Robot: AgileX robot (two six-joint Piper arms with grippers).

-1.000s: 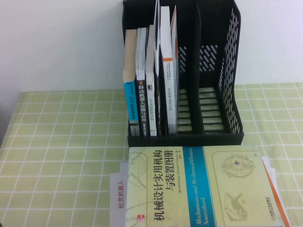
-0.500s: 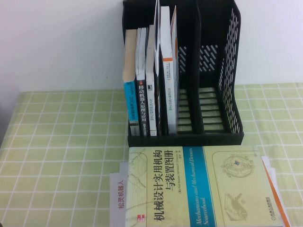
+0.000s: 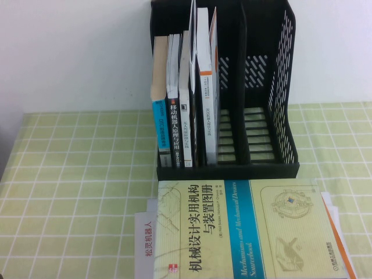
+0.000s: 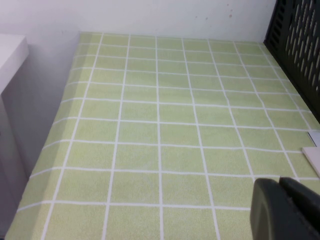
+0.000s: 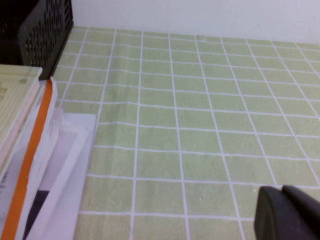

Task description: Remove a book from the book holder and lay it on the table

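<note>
Pincer (image 4: pixel 285 210) tips only wrist-side.

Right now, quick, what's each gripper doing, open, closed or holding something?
Left gripper: over the bare table, holding nothing; open or shut cannot be told.
Right gripper: over the table beside the stacked books, same.

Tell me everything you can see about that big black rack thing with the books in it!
The book holder is a tall black rack that looks like plastic, with slotted walls and three upright compartments. It stands on the table against the white wall. Several books stand upright in its left compartment and a white-and-orange one at the left of the middle; the right is empty. A yellow and blue book lies flat before it. Neither gripper touches it.
</note>
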